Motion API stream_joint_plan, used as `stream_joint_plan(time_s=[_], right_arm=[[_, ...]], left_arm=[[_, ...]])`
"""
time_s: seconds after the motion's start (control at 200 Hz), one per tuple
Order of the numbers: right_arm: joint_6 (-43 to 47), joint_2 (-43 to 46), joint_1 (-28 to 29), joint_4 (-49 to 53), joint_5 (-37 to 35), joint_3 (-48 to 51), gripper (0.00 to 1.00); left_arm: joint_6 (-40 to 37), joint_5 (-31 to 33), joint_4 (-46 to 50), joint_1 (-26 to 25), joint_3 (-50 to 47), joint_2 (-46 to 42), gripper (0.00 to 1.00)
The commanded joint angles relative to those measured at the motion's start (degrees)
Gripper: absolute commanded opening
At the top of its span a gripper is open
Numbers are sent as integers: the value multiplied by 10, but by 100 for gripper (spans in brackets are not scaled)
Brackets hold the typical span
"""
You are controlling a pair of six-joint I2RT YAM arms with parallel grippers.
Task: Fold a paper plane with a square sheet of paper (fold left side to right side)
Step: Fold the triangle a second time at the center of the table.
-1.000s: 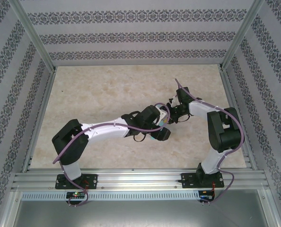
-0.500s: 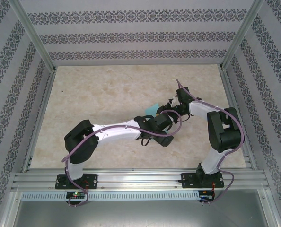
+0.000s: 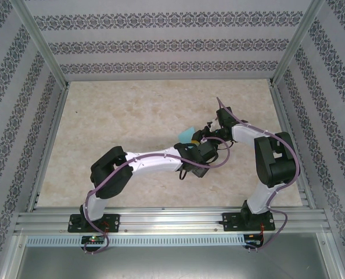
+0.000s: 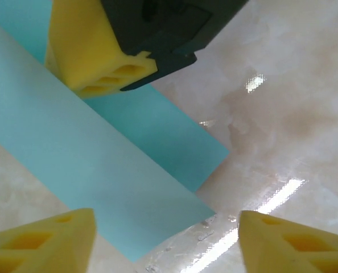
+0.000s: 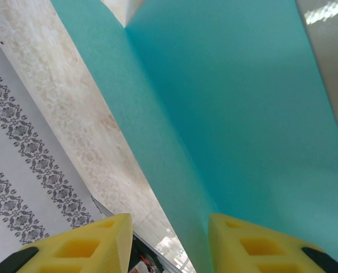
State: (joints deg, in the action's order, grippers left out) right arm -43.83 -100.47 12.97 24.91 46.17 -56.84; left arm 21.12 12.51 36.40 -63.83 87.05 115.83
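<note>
The square sheet of paper (image 3: 188, 134) is light turquoise and lies folded in two layers on the marble table, right of centre. In the left wrist view the paper (image 4: 101, 170) runs diagonally, its lower corner between my left gripper's (image 4: 166, 244) wide-apart yellow fingertips. My left gripper (image 3: 193, 145) is open and holds nothing. The right gripper's yellow finger (image 4: 95, 57) rests on the sheet's upper part. In the right wrist view the paper (image 5: 243, 114) lies under my right gripper (image 5: 169, 244), which is open, one pad on the sheet near the fold line.
The marble tabletop (image 3: 132, 110) is bounded by patterned walls (image 3: 161, 46) and metal frame posts. An aluminium rail (image 3: 172, 221) with both arm bases runs along the near edge. The two wrists sit close together over the paper.
The left arm has stretched further right and its wrist has turned, uncovering the turquoise paper in the top view. Its jaws opened wide, then narrowed somewhat. The right arm has stayed put.
</note>
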Motion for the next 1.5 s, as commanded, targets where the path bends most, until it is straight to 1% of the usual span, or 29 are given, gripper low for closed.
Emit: stream_joint_plan(time_s=[0.0,0.115,0.2,0.325,0.5,0.6,0.724,0.794,1.054,1.124,1.319,1.494], right_arm=[[6,7,-4,7,-3,5,40],[14,6,-5,14,-11,2,40],[21,4,-5,23,-15,1,40],[27,4,-5,29,-23,1,40],[29,3,-5,29,-24,1,40],[30,3,-5,29,-24,-1,41],[36,12,-8,29,-30,-5,41],[34,28,-12,15,-38,0,43],[40,123,-45,-33,-70,22,69],[42,146,-55,-35,-80,33,74],[64,198,-65,-23,-101,73,73],[72,224,-65,-13,-99,122,67]], left_arm=[[-6,10,1,-7,3,-9,57],[-6,5,-19,-7,-15,-26,41],[-7,2,-26,-7,-22,-31,32],[-7,-3,-31,-7,-25,-35,22],[-6,-6,-42,-5,-35,-43,13],[-6,-9,-47,-4,-39,-48,9],[-2,-26,-61,3,-52,-59,3],[1,-43,-74,10,-64,-66,1],[18,-134,-150,47,-127,-99,0],[28,-162,-175,62,-148,-108,0],[51,-251,-247,105,-197,-122,0],[50,-281,-249,135,-208,-119,0]])
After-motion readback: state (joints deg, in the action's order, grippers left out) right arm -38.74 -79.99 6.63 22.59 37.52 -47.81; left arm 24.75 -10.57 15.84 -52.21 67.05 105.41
